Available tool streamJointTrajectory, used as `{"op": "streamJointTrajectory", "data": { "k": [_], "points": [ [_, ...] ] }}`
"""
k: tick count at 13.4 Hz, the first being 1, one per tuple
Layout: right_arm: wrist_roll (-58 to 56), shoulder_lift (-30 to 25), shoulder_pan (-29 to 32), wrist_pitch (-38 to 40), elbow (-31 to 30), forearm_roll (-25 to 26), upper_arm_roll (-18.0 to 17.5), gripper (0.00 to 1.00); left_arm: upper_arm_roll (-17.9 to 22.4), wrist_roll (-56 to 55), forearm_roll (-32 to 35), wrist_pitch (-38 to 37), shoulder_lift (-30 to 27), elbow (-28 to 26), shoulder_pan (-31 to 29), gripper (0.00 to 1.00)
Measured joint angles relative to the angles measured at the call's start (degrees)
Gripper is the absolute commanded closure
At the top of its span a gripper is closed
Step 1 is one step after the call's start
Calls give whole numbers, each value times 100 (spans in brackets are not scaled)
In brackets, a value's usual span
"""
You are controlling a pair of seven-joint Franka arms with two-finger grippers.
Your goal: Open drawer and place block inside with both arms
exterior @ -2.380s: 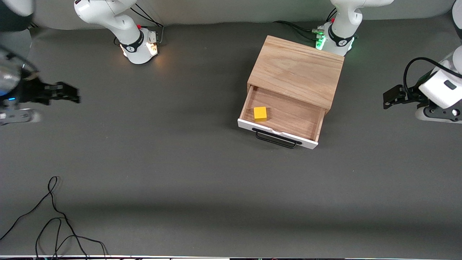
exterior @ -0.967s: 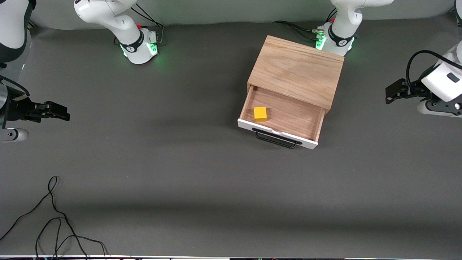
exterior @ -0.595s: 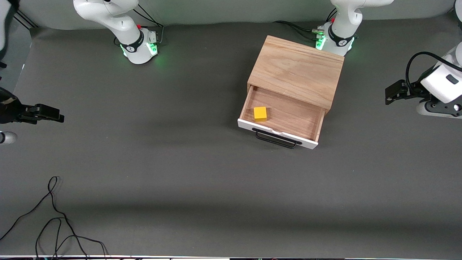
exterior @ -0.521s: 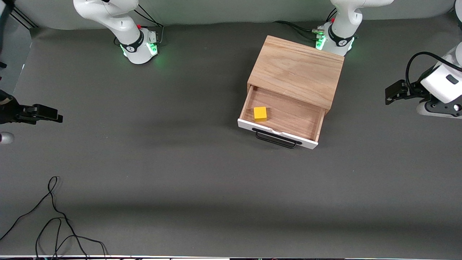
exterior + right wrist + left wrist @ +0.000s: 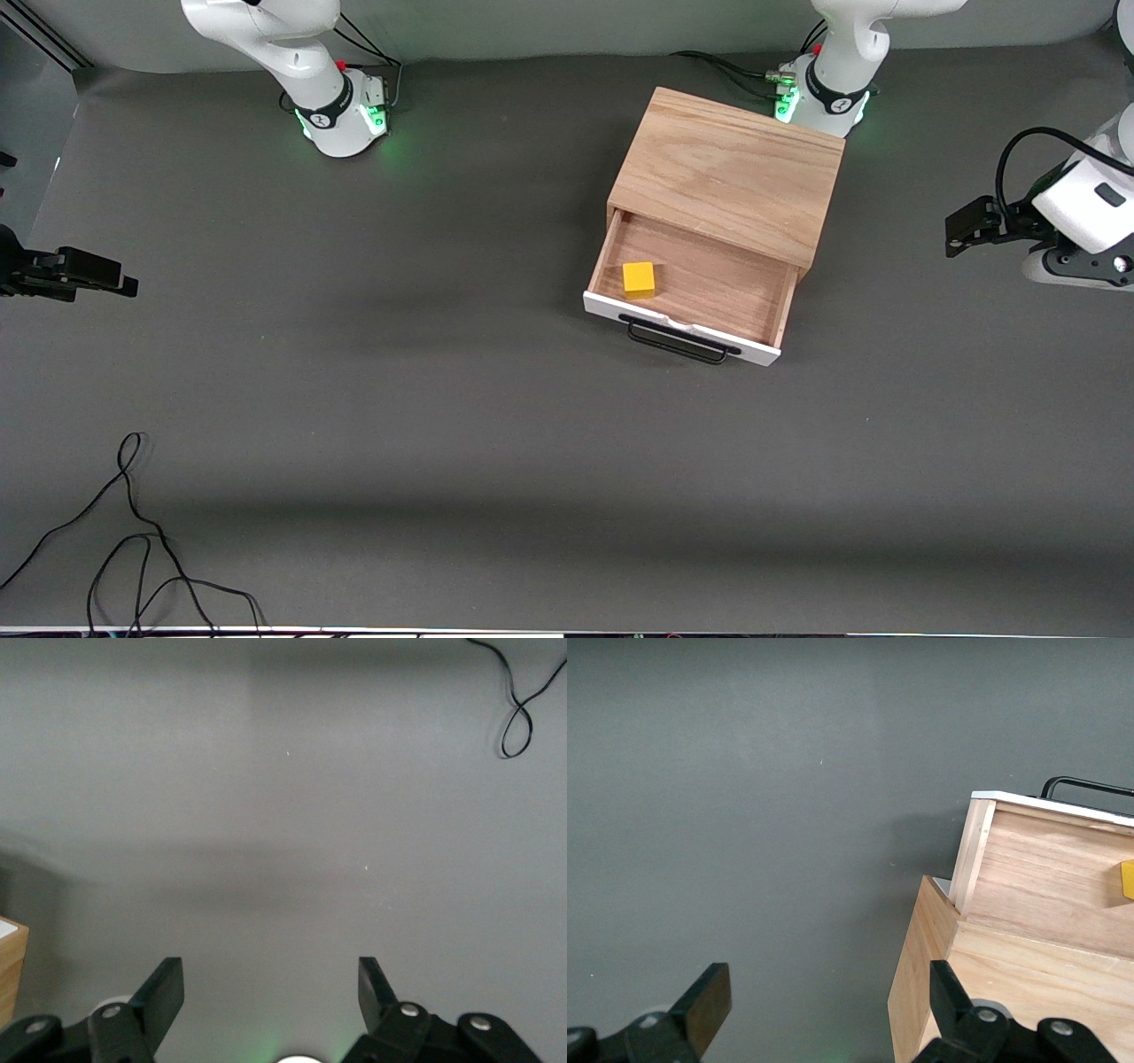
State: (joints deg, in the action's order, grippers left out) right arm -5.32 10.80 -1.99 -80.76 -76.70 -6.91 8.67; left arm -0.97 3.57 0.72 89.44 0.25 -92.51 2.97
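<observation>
The drawer (image 5: 691, 292) stands pulled out of the light oak box (image 5: 728, 171), its white front and black bar handle (image 5: 678, 341) facing the front camera. The yellow block (image 5: 639, 278) lies inside it, toward the right arm's end. The drawer (image 5: 1050, 864) and an edge of the block (image 5: 1127, 881) also show in the left wrist view. My left gripper (image 5: 961, 232) is open and empty, up in the air over the left arm's end of the table; it also shows in the left wrist view (image 5: 828, 1001). My right gripper (image 5: 102, 275) is open and empty over the right arm's end; it also shows in the right wrist view (image 5: 270, 988).
A loose black cable (image 5: 133, 532) lies on the dark grey table (image 5: 399, 399) near the front edge at the right arm's end; it also shows in the right wrist view (image 5: 518, 700). Both arm bases (image 5: 341, 111) (image 5: 819, 89) glow green along the back edge.
My right gripper has drawn steadily away from the drawer toward the right arm's end of the table. My left gripper has risen slightly and settled. The drawer and block have not moved.
</observation>
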Motion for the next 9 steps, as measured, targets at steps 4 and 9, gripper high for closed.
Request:
{"op": "streamJointTrajectory", "data": {
  "k": [4,9],
  "points": [
    [0,-674,2,-420,-964,48,-32,0,0,-1,0,2,1,0,0,0],
    [0,-681,-28,-457,-982,217,-100,0,0,-2,0,7,1,0,0,0]
  ]
}}
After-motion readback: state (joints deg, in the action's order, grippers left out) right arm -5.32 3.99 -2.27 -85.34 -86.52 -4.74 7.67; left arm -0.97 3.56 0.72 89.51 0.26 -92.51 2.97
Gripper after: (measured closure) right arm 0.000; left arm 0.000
